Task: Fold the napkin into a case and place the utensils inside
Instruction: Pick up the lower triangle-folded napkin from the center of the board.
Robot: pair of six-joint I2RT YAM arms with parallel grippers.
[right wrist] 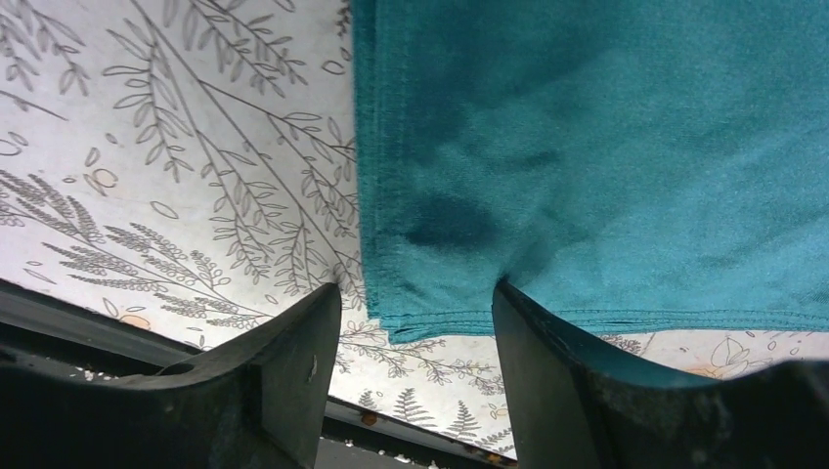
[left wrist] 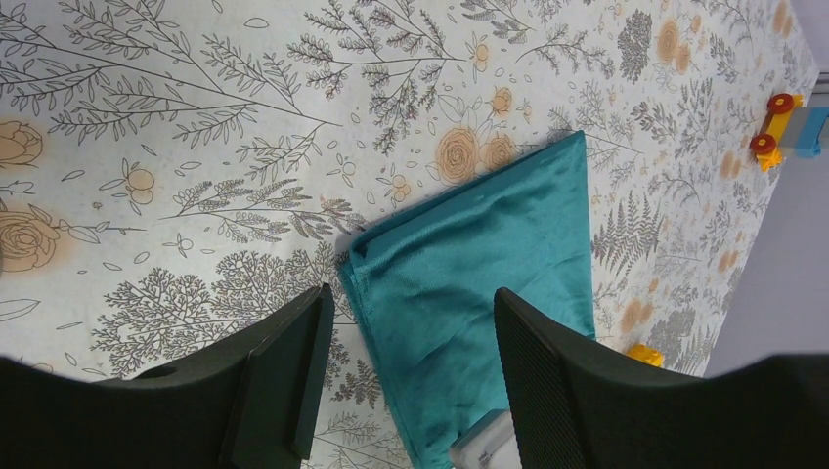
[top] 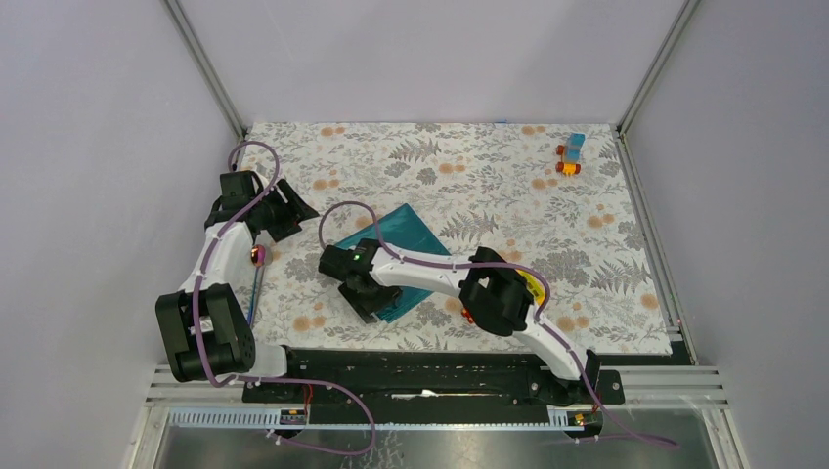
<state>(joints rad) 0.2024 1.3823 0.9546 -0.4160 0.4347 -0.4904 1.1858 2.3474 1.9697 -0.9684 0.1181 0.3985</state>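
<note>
The teal napkin (top: pixel 406 237) lies folded in several layers on the flowered tablecloth. It also shows in the left wrist view (left wrist: pixel 479 264) and the right wrist view (right wrist: pixel 587 147). My right gripper (top: pixel 371 301) is open and low over the napkin's near corner (right wrist: pixel 430 315); one fingertip (right wrist: pixel 518 303) touches the cloth and the other is over the tablecloth. My left gripper (top: pixel 293 210) is open and empty, left of the napkin's far-left corner (left wrist: pixel 357 244). A spoon (top: pixel 256 257) with a pink-red bowl and thin bluish handle lies at the left, near the left arm.
A toy car (top: pixel 572 153) with a blue block and orange wheels sits at the far right; it also shows in the left wrist view (left wrist: pixel 782 127). A yellow block (top: pixel 534 285) lies partly under the right arm. The black rail (top: pixel 420 366) runs along the table's near edge.
</note>
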